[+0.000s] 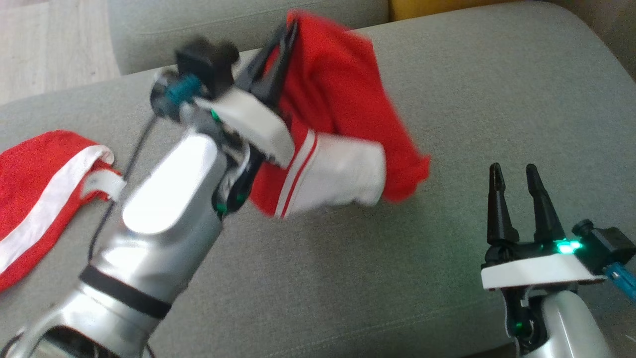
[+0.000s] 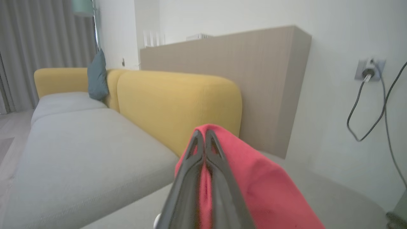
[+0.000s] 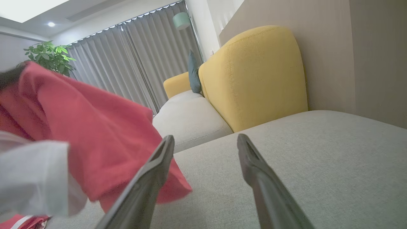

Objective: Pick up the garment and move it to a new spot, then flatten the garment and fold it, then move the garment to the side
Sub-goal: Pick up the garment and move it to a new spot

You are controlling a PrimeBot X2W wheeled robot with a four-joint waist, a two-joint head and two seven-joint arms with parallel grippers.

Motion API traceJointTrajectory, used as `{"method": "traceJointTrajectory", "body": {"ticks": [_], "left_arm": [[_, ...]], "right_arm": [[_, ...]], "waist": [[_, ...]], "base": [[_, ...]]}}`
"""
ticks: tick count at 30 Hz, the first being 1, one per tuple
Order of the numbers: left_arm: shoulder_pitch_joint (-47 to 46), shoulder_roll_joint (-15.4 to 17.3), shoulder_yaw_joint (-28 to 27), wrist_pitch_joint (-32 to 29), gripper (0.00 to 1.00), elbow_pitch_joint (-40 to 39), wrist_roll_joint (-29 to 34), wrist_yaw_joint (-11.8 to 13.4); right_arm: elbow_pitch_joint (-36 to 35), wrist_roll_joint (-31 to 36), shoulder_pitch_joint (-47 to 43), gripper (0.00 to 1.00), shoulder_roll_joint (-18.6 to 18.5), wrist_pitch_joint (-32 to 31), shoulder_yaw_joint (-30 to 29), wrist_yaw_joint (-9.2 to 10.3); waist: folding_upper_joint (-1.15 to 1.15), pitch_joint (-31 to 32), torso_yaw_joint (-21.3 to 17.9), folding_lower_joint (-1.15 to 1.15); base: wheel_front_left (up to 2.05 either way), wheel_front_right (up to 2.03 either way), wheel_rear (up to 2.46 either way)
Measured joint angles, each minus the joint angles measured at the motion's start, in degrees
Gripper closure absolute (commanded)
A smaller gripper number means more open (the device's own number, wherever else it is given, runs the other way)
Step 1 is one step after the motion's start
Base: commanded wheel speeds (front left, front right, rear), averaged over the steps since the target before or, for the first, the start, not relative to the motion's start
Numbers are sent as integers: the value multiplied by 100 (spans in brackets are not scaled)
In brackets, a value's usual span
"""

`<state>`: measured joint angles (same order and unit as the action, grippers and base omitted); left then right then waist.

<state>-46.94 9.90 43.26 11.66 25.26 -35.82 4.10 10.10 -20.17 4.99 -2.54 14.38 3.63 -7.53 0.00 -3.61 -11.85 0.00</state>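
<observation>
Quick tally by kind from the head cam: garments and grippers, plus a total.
Red-and-white garments: 2, the lifted garment and the flat garment on the grey sofa.
Grippers: 2, left gripper shut on the lifted garment, right gripper open.
Total: 4.

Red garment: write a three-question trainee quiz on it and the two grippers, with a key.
1. True or false: the left gripper is shut on the red garment.
2. Pick one. The right gripper is: A) open and empty; B) shut on the garment; C) shut on a blue cushion.
3. Fill the gap: a second red-and-white cloth lies on the grey sofa seat at the head view's ____ edge.
Key: 1 true; 2 A; 3 left.
</observation>
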Motion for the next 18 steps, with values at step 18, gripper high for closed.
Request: {"method": "traceJointTrajectory", "body": {"ticks": [18], "left_arm": [[832,291,-723,287,0,179,491,71]], "right_arm": [[-5,119,-168,0,0,0,-137,0]], "waist": [[0,7,593,0]], "base": [[0,0,0]]}}
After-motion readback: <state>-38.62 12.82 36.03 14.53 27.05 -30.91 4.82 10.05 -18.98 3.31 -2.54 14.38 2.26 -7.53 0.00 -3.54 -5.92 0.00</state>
